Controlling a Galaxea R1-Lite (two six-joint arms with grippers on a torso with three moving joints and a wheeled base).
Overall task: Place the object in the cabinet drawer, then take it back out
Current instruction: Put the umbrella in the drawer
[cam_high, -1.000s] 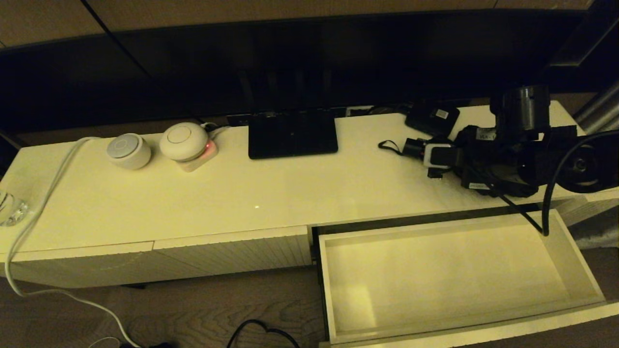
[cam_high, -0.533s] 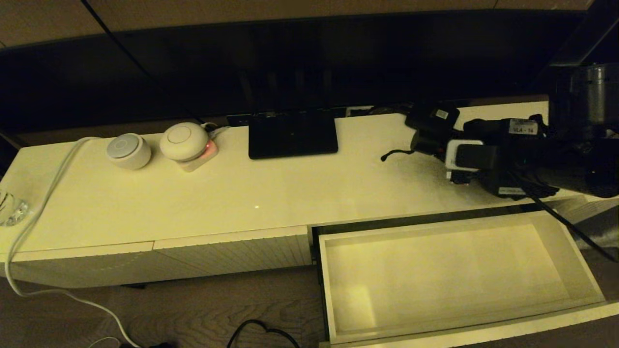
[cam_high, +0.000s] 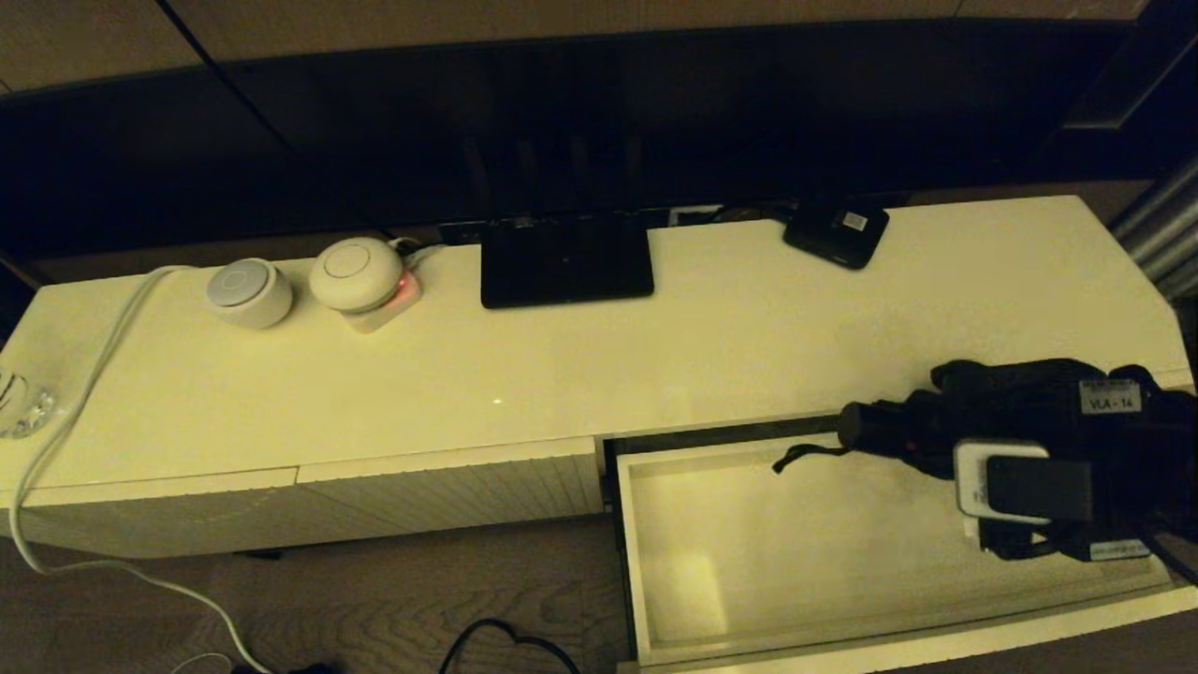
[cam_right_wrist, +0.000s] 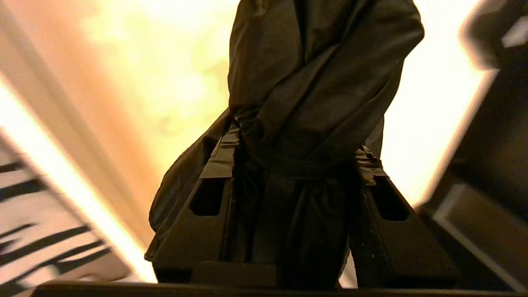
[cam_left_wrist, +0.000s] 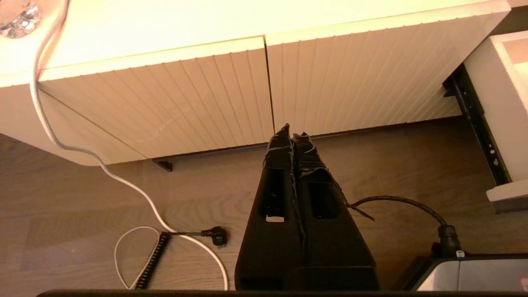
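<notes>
My right gripper (cam_high: 941, 445) is shut on the black folding umbrella (cam_high: 1015, 398) and holds it over the right part of the open cream cabinet drawer (cam_high: 629, 571). The umbrella's short handle (cam_high: 866, 426) points left and its wrist loop (cam_high: 796, 456) dangles above the drawer's inside. In the right wrist view the bunched fabric of the umbrella (cam_right_wrist: 317, 78) fills the gap between the fingers of the right gripper (cam_right_wrist: 295, 154). My left gripper (cam_left_wrist: 292, 134) is shut on nothing and hangs low in front of the cabinet, above the floor. It does not show in the head view.
On the cabinet top stand a flat black stand base (cam_high: 566, 257), a small black box with a white label (cam_high: 836, 231), two round white devices (cam_high: 249, 292) and a white cable (cam_high: 84, 393). Ribbed front panels (cam_left_wrist: 165, 99) and floor cables (cam_left_wrist: 214, 236) lie before the left gripper.
The right arm has carried the umbrella from the back right of the cabinet top toward the front, to a spot over the open drawer. The left arm has not visibly moved.
</notes>
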